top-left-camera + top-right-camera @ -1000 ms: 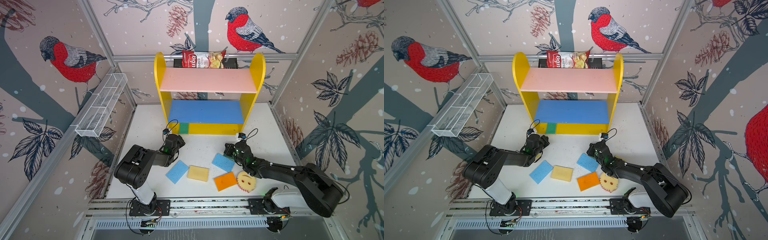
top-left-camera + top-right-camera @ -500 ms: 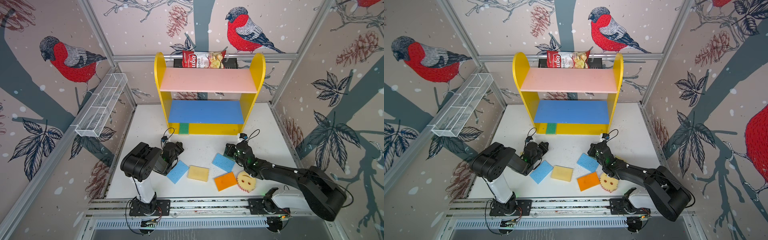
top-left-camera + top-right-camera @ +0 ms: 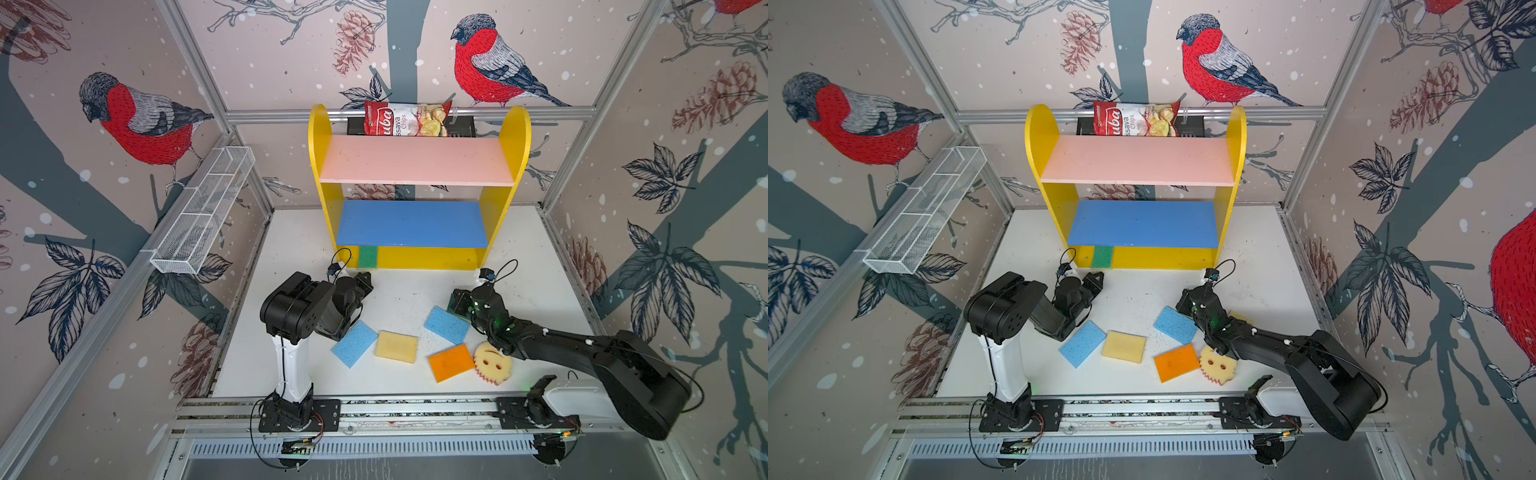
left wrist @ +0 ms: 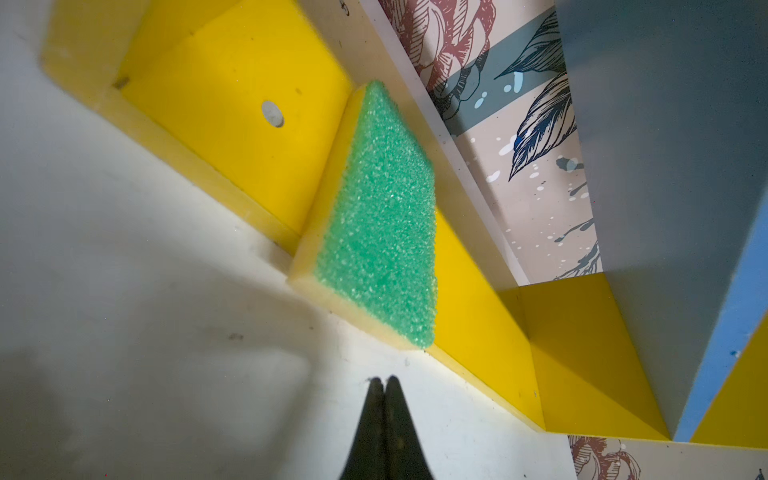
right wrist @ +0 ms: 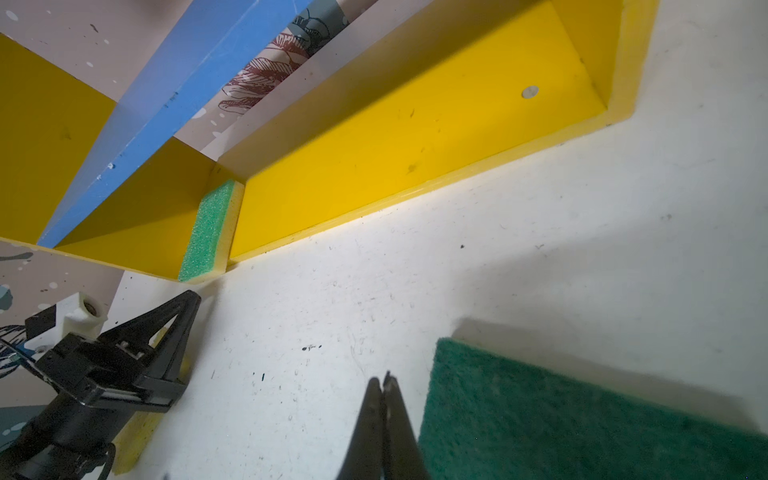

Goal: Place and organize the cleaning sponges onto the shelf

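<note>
In the right wrist view, dark-green sponge (image 5: 582, 419)

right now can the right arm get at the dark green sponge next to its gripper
Probably yes. The dark green sponge lies flat on the table just beside the right gripper, with nothing on it or between them. The jaws are shut, so they would need to open first.

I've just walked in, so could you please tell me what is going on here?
Sponges are going onto the shelf. One green sponge already lies on its bottom board, at the left. The left gripper and right gripper are both shut and empty. Others, like the orange sponge and smiley sponge, wait on the table.
</note>
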